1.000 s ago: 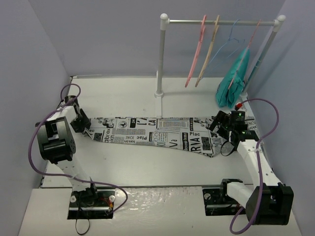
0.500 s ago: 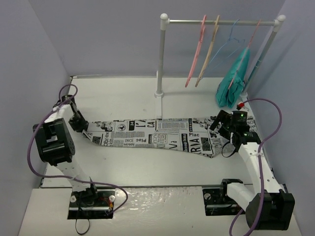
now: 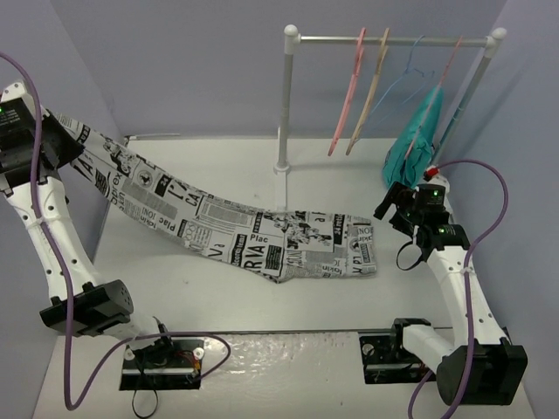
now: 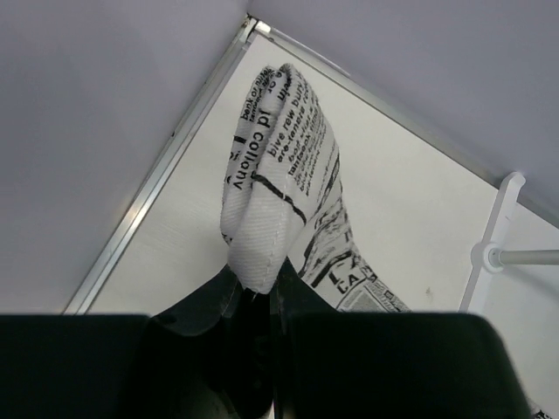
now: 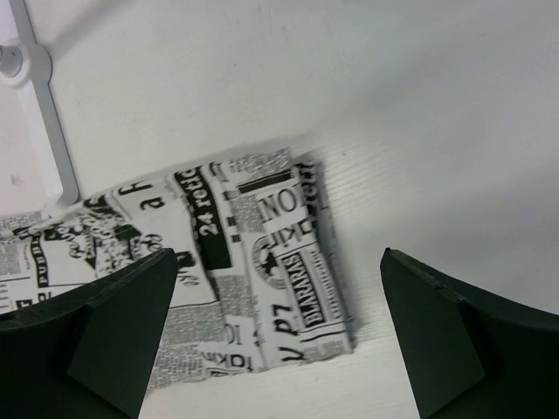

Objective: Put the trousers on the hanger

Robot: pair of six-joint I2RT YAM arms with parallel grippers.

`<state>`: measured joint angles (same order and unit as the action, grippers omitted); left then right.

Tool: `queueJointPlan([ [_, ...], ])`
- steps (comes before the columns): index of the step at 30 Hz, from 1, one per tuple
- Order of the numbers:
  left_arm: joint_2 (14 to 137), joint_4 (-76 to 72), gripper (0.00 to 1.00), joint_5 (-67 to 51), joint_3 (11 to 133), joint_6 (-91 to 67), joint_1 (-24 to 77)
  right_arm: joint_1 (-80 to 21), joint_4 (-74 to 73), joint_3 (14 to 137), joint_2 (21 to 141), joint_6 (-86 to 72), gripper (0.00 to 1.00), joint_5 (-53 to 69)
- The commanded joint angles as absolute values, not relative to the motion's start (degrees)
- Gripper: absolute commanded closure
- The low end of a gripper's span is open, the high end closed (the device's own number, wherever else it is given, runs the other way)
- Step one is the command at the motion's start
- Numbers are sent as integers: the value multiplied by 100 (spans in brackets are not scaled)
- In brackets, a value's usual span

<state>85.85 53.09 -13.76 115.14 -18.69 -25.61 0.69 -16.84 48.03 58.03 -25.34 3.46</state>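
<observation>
The left gripper (image 4: 253,292) is high up at 10 o'clock of the table (image 3: 218,166), and its jaws are pressed together, pinching one end of the trousers (image 3: 262,240). From there the cloth slopes down and lies flat toward 3 o'clock. The right gripper (image 3: 397,205) hovers near that flat end with its jaws spread wide, holding nothing. The hanger (image 3: 349,92) hangs on the rail (image 3: 384,39) at 1 o'clock, well apart from the trousers.
</observation>
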Motion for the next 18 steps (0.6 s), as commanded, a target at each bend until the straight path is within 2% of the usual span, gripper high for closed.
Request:
queueJointPlan([
  [1,8786,5908,100,-1497,12168,-1598,-2566,-68,-1601,5031,5817,-2377,0,371],
  [6,8980,5997,100,-2454,12386,-1914,-2382,-105,-1600,5026,5775,-2271,0,478],
  [9,8886,5819,100,-2698,11993,-2135,-1730,-105,-1608,5076,5739,-2219,0,671],
  [14,8460,4148,100,-3329,10468,-3205,-376,-105,-1624,5225,5603,-2082,0,836],
  [18,8150,2903,100,-3221,9377,-4072,676,-100,-1638,5398,5446,-2052,0,1005],
])
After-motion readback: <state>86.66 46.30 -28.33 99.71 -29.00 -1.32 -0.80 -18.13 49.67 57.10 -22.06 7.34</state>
